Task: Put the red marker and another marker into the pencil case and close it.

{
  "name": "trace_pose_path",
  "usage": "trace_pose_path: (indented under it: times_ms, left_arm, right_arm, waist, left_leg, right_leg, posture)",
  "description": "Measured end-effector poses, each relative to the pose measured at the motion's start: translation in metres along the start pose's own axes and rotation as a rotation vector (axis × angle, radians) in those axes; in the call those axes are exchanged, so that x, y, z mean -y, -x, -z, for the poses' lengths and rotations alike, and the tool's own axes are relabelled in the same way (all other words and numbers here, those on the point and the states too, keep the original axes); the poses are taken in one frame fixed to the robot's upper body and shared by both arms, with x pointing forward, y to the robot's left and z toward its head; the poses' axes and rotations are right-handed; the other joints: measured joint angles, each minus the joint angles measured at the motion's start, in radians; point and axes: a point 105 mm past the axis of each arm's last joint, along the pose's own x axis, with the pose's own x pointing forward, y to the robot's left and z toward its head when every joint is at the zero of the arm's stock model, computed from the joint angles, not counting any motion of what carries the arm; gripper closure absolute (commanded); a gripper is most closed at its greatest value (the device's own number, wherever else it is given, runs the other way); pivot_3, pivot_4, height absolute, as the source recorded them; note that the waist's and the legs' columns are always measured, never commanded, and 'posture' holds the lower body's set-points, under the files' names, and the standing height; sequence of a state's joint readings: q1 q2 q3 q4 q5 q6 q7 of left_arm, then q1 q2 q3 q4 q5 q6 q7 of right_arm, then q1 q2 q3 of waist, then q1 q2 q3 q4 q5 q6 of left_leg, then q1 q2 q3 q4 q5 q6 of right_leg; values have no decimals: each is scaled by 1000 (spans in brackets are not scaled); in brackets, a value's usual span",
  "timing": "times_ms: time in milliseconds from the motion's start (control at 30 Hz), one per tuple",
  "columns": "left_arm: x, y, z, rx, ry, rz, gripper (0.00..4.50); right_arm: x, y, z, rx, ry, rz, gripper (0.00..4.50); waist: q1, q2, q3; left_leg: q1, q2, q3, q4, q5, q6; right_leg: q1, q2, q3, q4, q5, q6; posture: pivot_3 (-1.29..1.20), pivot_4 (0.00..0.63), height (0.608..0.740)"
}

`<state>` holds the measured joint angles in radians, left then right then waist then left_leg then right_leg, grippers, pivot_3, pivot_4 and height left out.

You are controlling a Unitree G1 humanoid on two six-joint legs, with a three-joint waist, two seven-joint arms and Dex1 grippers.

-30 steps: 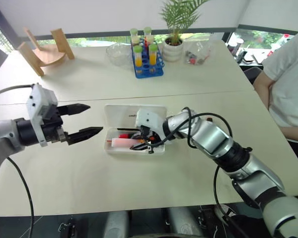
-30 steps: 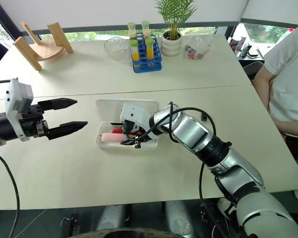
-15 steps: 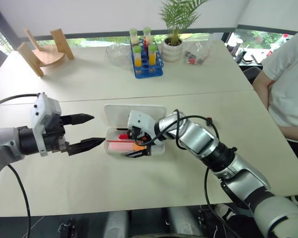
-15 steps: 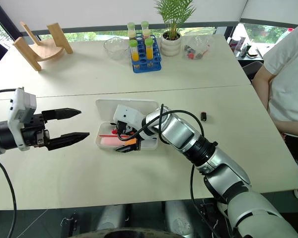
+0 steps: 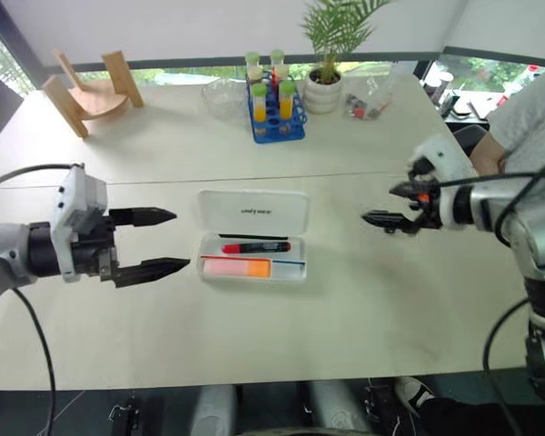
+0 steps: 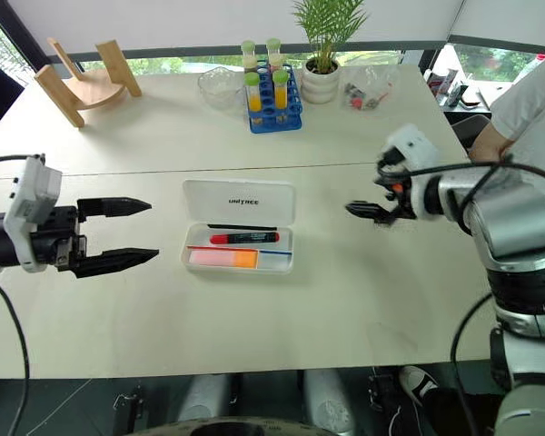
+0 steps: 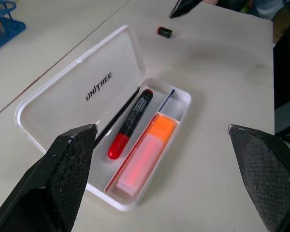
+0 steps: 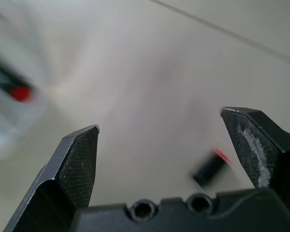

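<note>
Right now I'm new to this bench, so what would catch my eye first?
The open pencil case at the table's middle, with the red marker and the pink-orange highlighter lying side by side inside. An open left pincer waits beside it, and the right pincer hangs open further off.

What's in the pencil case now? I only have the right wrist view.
Observer: The red marker and the highlighter lie side by side in the case.
Operator: Is it shut?
Observer: No, the lid lies open, flat behind them.
Operator: And the other arm?
Observer: The left gripper is open, left of the case, touching nothing.
</note>
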<state>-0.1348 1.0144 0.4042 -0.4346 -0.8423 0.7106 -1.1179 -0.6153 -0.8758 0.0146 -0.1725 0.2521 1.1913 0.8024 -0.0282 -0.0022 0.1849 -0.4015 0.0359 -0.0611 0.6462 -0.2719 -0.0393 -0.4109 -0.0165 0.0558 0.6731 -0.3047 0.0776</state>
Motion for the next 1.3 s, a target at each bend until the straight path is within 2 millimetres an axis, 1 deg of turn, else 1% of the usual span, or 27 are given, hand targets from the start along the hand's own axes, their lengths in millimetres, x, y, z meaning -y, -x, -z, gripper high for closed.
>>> trace_pose_path:
  times_ms: [67, 133, 233, 300, 367, 433, 467, 500, 567, 667, 700, 800, 833, 900, 967, 1000, 1067, 1100, 1133, 1167, 1233, 1300]
  left_arm:
    - [0, -2, 0, 9, 1, 20, 0]
    - [2, -6, -3, 31, -11, 52, 0]
    - [5, -6, -5, 43, -11, 80, 0]
    - [6, -7, -6, 45, -16, 94, 0]
    - [6, -7, -8, 46, -25, 97, 0]
    - [6, -7, -10, 47, -30, 96, 0]
    - [6, -7, -11, 49, -34, 96, 0]
    - [6, -7, -11, 50, -38, 95, 0]
    - [6, -7, -12, 49, -42, 97, 0]
    - [5, -7, -12, 48, -41, 88, 0]
    - [5, -7, -11, 47, -41, 86, 0]
    - [2, -6, -10, 46, -32, 73, 0]
    - [1, -6, -10, 45, -30, 70, 0]
    - [-1, -5, -9, 42, -29, 60, 0]
    - [-3, -4, -7, 39, -27, 50, 0]
    - [-2, -4, -7, 37, -26, 50, 0]
    - [-2, -4, -4, 32, -20, 47, 0]
    - [-2, -4, -4, 31, -19, 45, 0]
    - [-3, -4, -3, 29, -19, 42, 0]
    - [-3, -4, -3, 28, -20, 41, 0]
    - [-3, -4, -2, 24, -23, 36, 0]
    - [-3, -4, -1, 23, -20, 33, 0]
  right_arm:
    - [12, -6, 12, -27, -43, 64, 54]
    - [18, -15, 18, -29, -71, 101, 54]
    - [20, -30, 29, -42, -120, 127, 54]
    - [18, -41, 36, -50, -162, 130, 54]
    - [19, -44, 34, -43, -171, 141, 54]
    - [19, -48, 33, -39, -190, 144, 574]
    - [18, -50, 32, -37, -197, 143, 917]
    - [17, -51, 32, -38, -201, 143, 1375]
    - [15, -51, 32, -44, -206, 137, 2430]
    - [5, -48, 34, -50, -197, 115, 4029]
    - [3, -46, 34, -51, -191, 112, 4459]
    - [-6, -43, 33, -55, -189, 78, 4459]
    - [-11, -42, 31, -50, -187, 52, 4459]
    - [-30, -38, 18, -2, -163, -58, 4459]
    - [-56, -25, -6, 78, -91, -206, 4459]
    - [-70, -16, -20, 125, -27, -279, 4459]
    - [-99, 0, -37, 182, 108, -409, 4459]
    - [-111, 1, -40, 194, 147, -462, 4459]
    - [-124, -1, -38, 190, 177, -521, 4459]
    - [-133, -5, -35, 177, 194, -558, 4459]
    - [-150, -16, -27, 142, 242, -623, 4459]
    - [-159, -26, -19, 114, 292, -653, 4459]
  waist:
    - [-10, 0, 0]
    - [-17, 0, 0]
    - [-19, 0, 0]
    - [-18, 0, 0]
    - [-18, 0, 0]
    - [-19, 0, 0]
    - [-19, 0, 0]
    - [-18, 0, 0]
    - [-17, 0, 0]
    - [-15, 0, 0]
    - [-15, 0, 0]
    - [-15, 0, 0]
    - [-15, 0, 0]
    - [-18, 1, 1]
    - [-19, 1, 1]
    - [-18, 1, 1]
    - [-16, 0, 0]
    - [-16, -1, 0]
    - [-16, -1, 1]
    - [-16, -1, 1]
    - [-16, -1, 1]
    - [-15, -1, 1]
  left_leg:
    - [0, 0, 0, 0, 0, 0]
    - [0, 0, 0, 0, 0, 0]
    - [0, 1, -1, 0, 0, 0]
    - [0, 1, -1, 0, 0, 0]
    - [1, 1, -1, 1, 0, 0]
    - [3, 1, 0, 1, 0, 0]
    - [4, 1, 0, 1, 0, 0]
    - [5, 1, 0, 1, 0, 0]
    - [7, 1, 0, 0, 0, 0]
    - [7, 1, -1, 0, 0, 0]
    - [7, 1, -1, 0, 0, 0]
    - [7, 1, -1, 0, 0, 0]
    - [7, 1, -1, 0, 0, 0]
    - [7, 1, 0, 0, 0, 0]
    - [7, 2, 0, -1, 0, 0]
    - [7, 2, -1, -1, 0, 0]
    - [7, 3, -1, -1, 0, 1]
    - [7, 3, -1, -1, 0, 1]
    - [7, 3, -1, 0, 0, 1]
    - [7, 3, 0, 0, 0, 1]
    - [7, 3, 0, 1, 0, 1]
    - [7, 3, 0, 1, 0, 1]
  right_leg:
    - [0, 0, 0, 1, 0, 0]
    - [0, 0, 0, 1, 0, 0]
    - [0, 1, 1, 2, 0, 0]
    - [0, 2, 0, 2, 0, 0]
    - [0, 2, 1, 2, 0, 0]
    - [2, 2, 1, 2, 0, 0]
    - [3, 2, 1, 2, 0, 0]
    - [4, 2, 1, 2, 0, 0]
    - [6, 2, 1, 2, 0, 0]
    - [6, 2, 1, 2, 0, 0]
    - [6, 2, 1, 2, 0, 0]
    - [6, 2, 1, 2, 0, 0]
    - [6, 2, 1, 2, 0, 0]
    - [5, 2, 2, 3, 0, 0]
    - [5, 3, 2, 3, 0, 0]
    - [5, 3, 2, 3, 0, 0]
    - [5, 4, 1, 3, -1, 0]
    - [5, 4, 1, 2, -1, 0]
    - [6, 4, 1, 2, 0, 0]
    - [6, 4, 1, 2, 0, 0]
    - [6, 3, 2, 3, 0, 0]
    - [6, 3, 2, 3, 0, 0]
  posture:
    - [0, 150, 740]
    - [0, 150, 740]
    - [0, 150, 740]
    - [0, 150, 740]
    - [0, 150, 740]
    - [0, 150, 740]
    - [0, 150, 740]
    - [0, 150, 740]
    - [0, 150, 740]
    - [0, 150, 740]
    - [0, 150, 740]
    - [0, 150, 740]
    - [0, 150, 740]
    - [0, 150, 740]
    - [0, 150, 740]
    - [0, 150, 740]
    - [0, 150, 740]
    - [0, 150, 740]
    - [0, 150, 740]
    - [0, 150, 740]
    - [0, 150, 740]
    - [0, 150, 740]
